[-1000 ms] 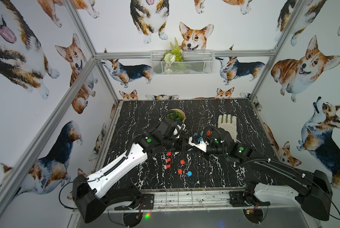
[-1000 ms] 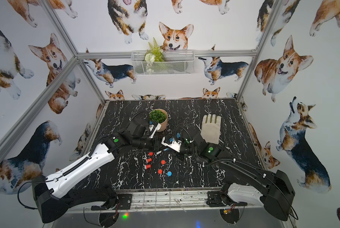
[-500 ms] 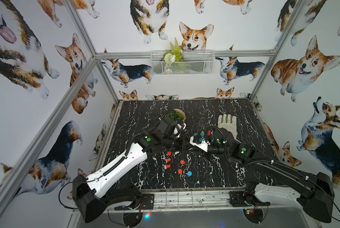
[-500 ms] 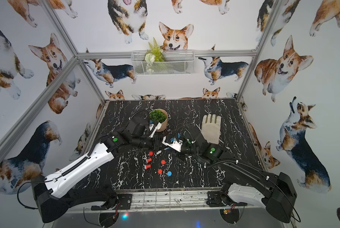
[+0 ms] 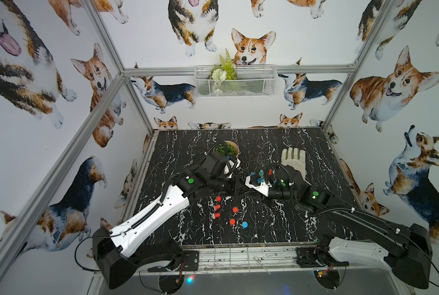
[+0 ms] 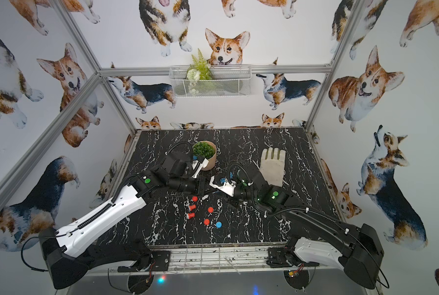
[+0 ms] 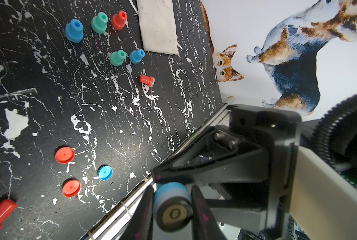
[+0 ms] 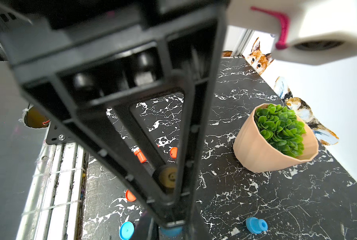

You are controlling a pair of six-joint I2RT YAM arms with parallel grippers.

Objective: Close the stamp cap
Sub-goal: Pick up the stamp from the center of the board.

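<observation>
Blue stamp (image 7: pixel 172 204) is up off the marble table (image 5: pixel 269 229), clamped in the closed left gripper (image 7: pixel 171 214) with its dark round end showing. The right gripper (image 8: pixel 170 227) meets it tip to tip, closed on what looks like the blue cap (image 8: pixel 171 231). Step looks like mating cap to stamp: next move calls for lining up the axes, then a straight push while the left grips firm.

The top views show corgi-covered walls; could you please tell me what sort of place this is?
Most likely a robot test booth: a metal frame with printed walls boxes in a black table, a left arm and a right arm are mounted at its front edge, and stamps and caps lie scattered.
</observation>
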